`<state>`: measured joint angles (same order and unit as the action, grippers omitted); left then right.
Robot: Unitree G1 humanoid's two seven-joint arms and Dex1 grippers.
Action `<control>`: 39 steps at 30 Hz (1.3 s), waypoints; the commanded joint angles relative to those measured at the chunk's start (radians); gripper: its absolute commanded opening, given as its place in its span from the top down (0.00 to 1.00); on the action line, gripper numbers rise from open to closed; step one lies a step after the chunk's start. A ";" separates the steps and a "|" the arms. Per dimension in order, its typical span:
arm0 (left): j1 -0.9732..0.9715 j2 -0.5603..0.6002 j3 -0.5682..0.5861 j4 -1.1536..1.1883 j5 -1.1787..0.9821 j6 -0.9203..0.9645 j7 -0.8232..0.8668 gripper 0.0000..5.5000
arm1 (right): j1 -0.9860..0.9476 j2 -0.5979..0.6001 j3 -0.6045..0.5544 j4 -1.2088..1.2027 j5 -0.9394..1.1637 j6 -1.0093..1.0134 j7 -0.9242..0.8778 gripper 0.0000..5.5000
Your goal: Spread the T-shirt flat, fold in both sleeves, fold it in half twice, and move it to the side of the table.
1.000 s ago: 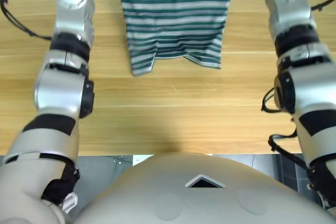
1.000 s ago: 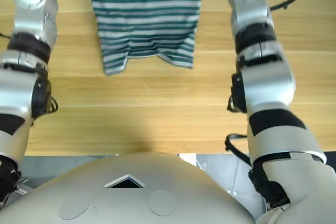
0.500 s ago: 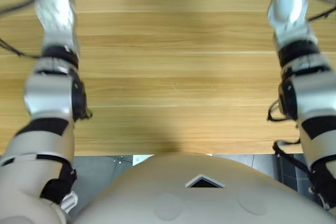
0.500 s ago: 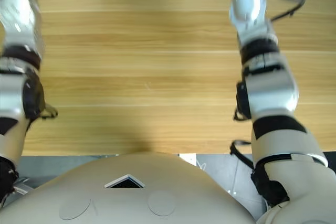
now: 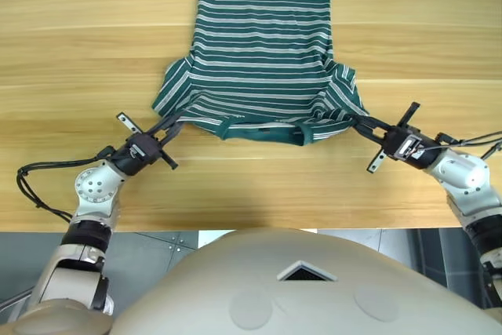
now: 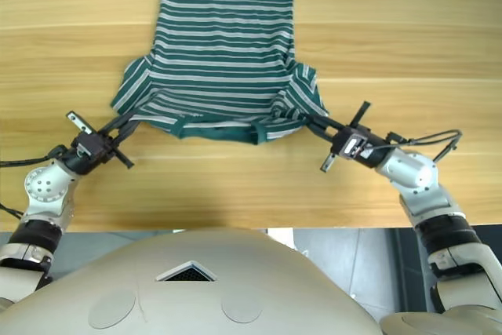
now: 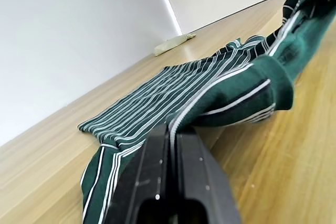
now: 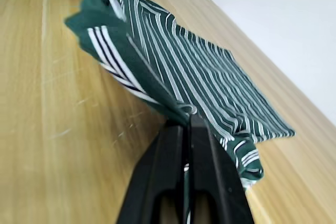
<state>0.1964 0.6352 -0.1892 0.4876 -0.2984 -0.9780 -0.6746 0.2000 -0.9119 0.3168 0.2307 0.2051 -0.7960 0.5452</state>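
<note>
A green T-shirt with white stripes (image 5: 263, 52) lies on the wooden table (image 5: 259, 190), hem at the far side and collar toward me. Its sleeves are bunched at the near corners. My left gripper (image 5: 174, 121) is shut on the shirt's near left shoulder, low over the table. My right gripper (image 5: 357, 121) is shut on the near right shoulder. In the left wrist view the black fingers (image 7: 157, 153) pinch a striped fold (image 7: 220, 90). The right wrist view has the fingers (image 8: 170, 150) closed on a raised ridge of cloth (image 8: 173, 66).
The table's front edge (image 5: 118, 230) runs just behind both wrists, with floor below it. A small pale object (image 7: 170, 44) lies at the far side of the table by a white wall. Bare wood lies left and right of the shirt.
The shirt hung in the air between raised arms, then moved almost out of view. Now it lies spread on the table, and both arms have dropped low near the front edge, still gripping it.
</note>
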 commanded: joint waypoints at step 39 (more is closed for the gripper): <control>-0.375 -0.230 0.209 -0.007 0.459 0.182 0.417 0.40 | -0.822 0.494 0.073 0.582 -0.815 0.241 -0.345 0.52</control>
<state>-0.1356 0.4483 0.0101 0.4623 0.1913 -0.7775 -0.3008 -0.4526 -0.4992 0.3154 0.5890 -0.5003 -0.6013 0.3053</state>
